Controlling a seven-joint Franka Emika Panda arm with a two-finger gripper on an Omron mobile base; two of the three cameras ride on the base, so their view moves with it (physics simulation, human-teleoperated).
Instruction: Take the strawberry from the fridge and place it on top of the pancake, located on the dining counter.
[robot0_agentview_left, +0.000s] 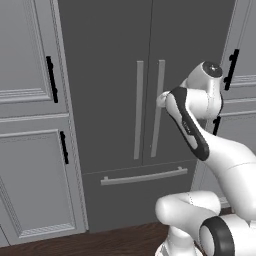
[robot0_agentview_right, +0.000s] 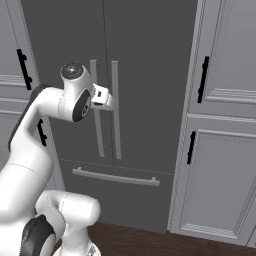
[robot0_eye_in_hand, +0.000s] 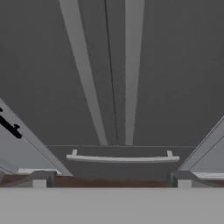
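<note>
The fridge (robot0_agentview_left: 115, 100) stands straight ahead, tall and dark grey, with both doors shut. Its two long vertical handles (robot0_agentview_left: 148, 107) run side by side at the middle seam. My gripper (robot0_agentview_right: 107, 98) hovers just in front of the handles at about their upper half, not touching them. In the hand view the gripper (robot0_eye_in_hand: 111, 180) is open, its fingertips (robot0_eye_in_hand: 39, 179) far apart with nothing between them, looking down along the handles (robot0_eye_in_hand: 131, 70) toward the drawer bar (robot0_eye_in_hand: 122, 158). The strawberry is hidden behind the shut doors. The pancake and the dining counter are out of view.
Light grey panelled cabinets (robot0_agentview_left: 30, 125) with black handles (robot0_agentview_left: 51, 79) flank the fridge on the left, and more cabinets (robot0_agentview_right: 220, 125) on the right. The bottom drawer has a horizontal bar (robot0_agentview_left: 144, 176). Dark wooden floor (robot0_agentview_left: 100, 242) lies below.
</note>
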